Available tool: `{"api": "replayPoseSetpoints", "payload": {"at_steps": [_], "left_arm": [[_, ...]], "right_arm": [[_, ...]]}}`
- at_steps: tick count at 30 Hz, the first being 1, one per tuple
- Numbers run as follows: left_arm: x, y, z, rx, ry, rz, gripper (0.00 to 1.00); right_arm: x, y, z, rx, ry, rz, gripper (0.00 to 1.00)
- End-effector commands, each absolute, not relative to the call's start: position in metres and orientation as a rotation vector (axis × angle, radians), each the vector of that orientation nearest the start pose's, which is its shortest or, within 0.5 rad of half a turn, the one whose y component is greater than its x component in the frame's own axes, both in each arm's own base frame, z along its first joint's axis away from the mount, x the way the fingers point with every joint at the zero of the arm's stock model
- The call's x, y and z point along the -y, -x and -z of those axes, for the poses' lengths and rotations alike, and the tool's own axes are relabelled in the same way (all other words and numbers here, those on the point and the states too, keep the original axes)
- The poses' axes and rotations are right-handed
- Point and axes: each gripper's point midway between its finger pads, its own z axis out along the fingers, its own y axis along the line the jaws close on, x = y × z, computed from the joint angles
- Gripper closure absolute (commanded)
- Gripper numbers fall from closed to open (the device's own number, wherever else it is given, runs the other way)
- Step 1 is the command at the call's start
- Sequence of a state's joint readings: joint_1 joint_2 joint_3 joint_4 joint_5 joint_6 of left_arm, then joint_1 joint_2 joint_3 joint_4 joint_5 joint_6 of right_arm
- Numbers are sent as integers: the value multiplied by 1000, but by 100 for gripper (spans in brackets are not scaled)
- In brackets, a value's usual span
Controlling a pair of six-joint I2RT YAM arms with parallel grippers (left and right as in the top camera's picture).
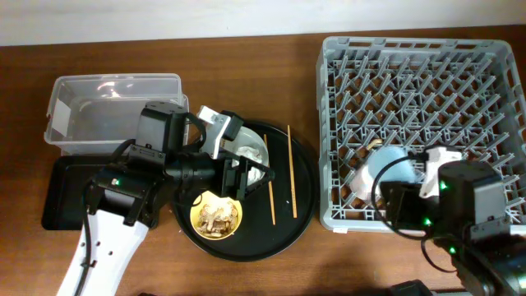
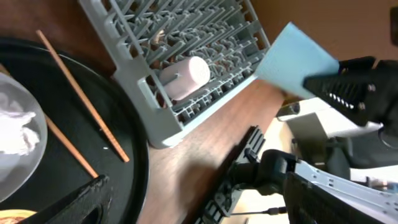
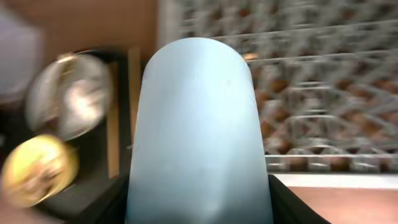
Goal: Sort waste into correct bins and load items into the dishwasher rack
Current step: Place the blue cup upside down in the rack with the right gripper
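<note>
My right gripper [image 1: 400,177] is shut on the light blue cup [image 1: 389,163], held over the front left part of the grey dishwasher rack [image 1: 427,49]; the cup fills the right wrist view [image 3: 196,124]. The pink cup [image 2: 183,78] lies on its side in the rack. My left gripper [image 1: 240,175] looks open over the round black tray, between the pale plate [image 1: 253,148] holding the white tissue [image 2: 12,130] and the yellow bowl [image 1: 216,215] of beige food scraps. Two chopsticks [image 1: 292,173] lie on the round tray. A small brown-gold wrapper shows in the rack.
The clear tub [image 1: 115,103] stands at the back left, with the shallow black tray [image 1: 59,193] in front of it, partly under my left arm. The round black tray [image 1: 300,205] lies close against the rack's left wall.
</note>
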State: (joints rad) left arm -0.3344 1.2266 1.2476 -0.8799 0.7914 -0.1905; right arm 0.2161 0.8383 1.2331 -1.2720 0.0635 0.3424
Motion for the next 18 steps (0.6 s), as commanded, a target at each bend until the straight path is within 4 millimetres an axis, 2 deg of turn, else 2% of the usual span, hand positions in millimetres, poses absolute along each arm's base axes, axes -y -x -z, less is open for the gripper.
{"api": "replayPoseSetpoints", "payload": {"at_steps": [1, 3, 6, 9, 13, 18], "left_arm": [[211, -245, -279, -2371, -540, 1154, 13], [210, -243, -277, -2385, -537, 1156, 13], [210, -243, -277, -2387, -537, 1156, 13], [208, -245, -274, -2396, -526, 1129, 13], [208, -244, -274, -2400, -525, 1129, 13], [208, -244, -273, -2403, -524, 1130, 13]], "right_arm": [[15, -214, -264, -2429, -394, 153, 51], [33, -223, -246, -2502, -502, 219, 52], [41, -239, -206, -2691, -584, 159, 53], [59, -248, -173, -2810, -730, 146, 53], [82, -261, -151, -2822, -907, 58, 53], [77, -276, -135, -2851, -898, -26, 53]]}}
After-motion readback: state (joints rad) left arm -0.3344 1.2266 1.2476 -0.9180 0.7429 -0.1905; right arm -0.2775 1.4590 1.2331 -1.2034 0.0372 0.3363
